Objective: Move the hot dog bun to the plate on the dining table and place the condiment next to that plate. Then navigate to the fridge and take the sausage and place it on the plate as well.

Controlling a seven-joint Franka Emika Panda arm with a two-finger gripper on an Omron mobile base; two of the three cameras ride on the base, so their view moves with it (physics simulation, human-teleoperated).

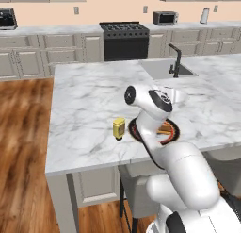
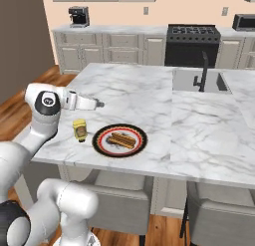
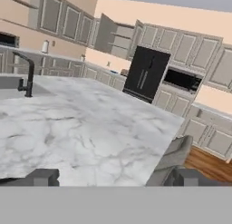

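two items on the plate's side, pincer empty

one pincer stood with its jaws spread wide, nothing between them, raised above the dining table near the table's left front corner as the right base view showed it. the arm reached level over the marble, its wrist far from the robot's shoulder joint.

the plate, dark-rimmed with a red ring, lay on the table below the pincer and a little further along the front edge, well clear of the fingertips. the hot dog bun lay across the plate's pale centre. the condiment, a yellow squeeze bottle, stood upright just beside the plate on the side nearer the table's corner, below the wrist and apart from the plate's rim. in the left base view the condiment stood clear of the arm, while the plate was partly covered by the white forearm, its rim and part of the bun showing.

ahead of the pincer, the hand view looked out over bare marble to the fridge, tall and black with its doors shut, standing among pale cabinets well beyond the table's far edge. the sink with its black faucet sat far off across the table from the pincer, on the other side of the plate. a grey chair showed at the table's edge.
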